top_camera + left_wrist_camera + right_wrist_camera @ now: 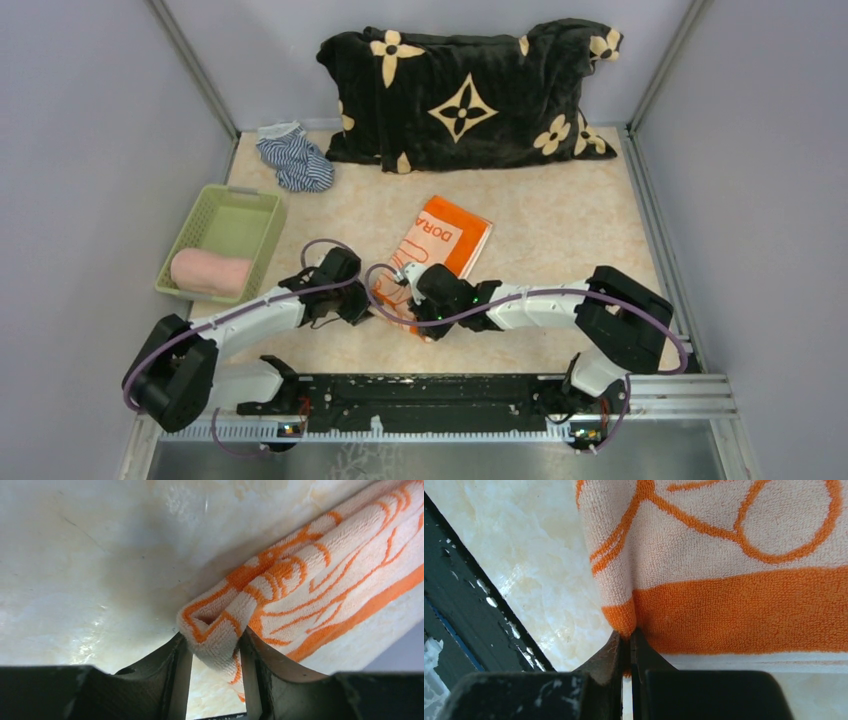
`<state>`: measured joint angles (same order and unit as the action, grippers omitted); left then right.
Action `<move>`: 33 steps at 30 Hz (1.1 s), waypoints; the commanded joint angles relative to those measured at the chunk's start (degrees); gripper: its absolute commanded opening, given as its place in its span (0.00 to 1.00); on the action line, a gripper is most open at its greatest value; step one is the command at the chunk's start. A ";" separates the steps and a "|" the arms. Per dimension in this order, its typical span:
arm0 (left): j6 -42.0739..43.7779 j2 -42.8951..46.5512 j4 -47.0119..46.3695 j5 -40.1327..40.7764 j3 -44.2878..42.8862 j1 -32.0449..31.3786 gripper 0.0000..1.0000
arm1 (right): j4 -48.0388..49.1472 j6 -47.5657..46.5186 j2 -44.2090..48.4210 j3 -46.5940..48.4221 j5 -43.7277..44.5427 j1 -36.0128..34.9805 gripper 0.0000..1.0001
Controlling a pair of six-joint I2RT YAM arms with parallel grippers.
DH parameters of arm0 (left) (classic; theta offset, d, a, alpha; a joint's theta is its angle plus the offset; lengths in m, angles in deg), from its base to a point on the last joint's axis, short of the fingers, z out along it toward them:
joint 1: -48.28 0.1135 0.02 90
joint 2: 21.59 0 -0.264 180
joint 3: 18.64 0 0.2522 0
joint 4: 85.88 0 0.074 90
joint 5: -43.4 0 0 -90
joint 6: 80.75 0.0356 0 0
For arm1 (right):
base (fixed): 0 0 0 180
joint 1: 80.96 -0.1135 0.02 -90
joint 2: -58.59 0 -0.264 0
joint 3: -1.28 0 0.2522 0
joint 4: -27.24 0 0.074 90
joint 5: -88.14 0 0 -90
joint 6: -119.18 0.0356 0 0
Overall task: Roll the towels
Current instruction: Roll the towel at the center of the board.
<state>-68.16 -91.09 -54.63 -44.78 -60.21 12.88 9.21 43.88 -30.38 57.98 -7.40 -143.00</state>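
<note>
Orange-and-white printed terry towel (452,238) is laid on the pale marbled tabletop (560,230), its near edge folded over. The fold is between the part-open fingers of the left gripper (215,647); the orange border is pinched by the clenched right gripper (629,637). A rolled pale pink terry towel (210,272) is kept in the green plastic basket (240,195).

The orange towel (452,238) is seen spread on the desk (570,235), its near end met by the left gripper (368,303) and the right gripper (404,298), while the pink towel (210,272) is kept rolled in the green basket (240,196) at the left.
</note>
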 commanded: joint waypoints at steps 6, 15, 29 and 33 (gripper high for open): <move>1.42 -1.40 8.53 9.14 -4.44 -0.11 0.39 | 1.28 1.05 2.62 -0.58 -5.15 1.67 0.00; 7.43 -2.94 11.32 12.14 -9.88 -0.11 0.13 | 4.22 4.64 2.62 -1.10 -19.04 8.87 0.00; 15.28 4.10 15.52 15.42 -11.60 -0.08 0.69 | 7.64 12.76 -10.75 1.82 -43.27 21.88 0.00; 17.26 8.43 15.03 13.33 -8.50 0.05 0.73 | 10.41 15.93 -13.20 1.37 -46.29 25.02 0.00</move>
<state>-53.82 -86.21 -41.12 -31.10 -71.42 12.68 15.13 56.45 -42.10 57.93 -47.72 -120.59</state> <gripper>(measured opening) 0.720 0.022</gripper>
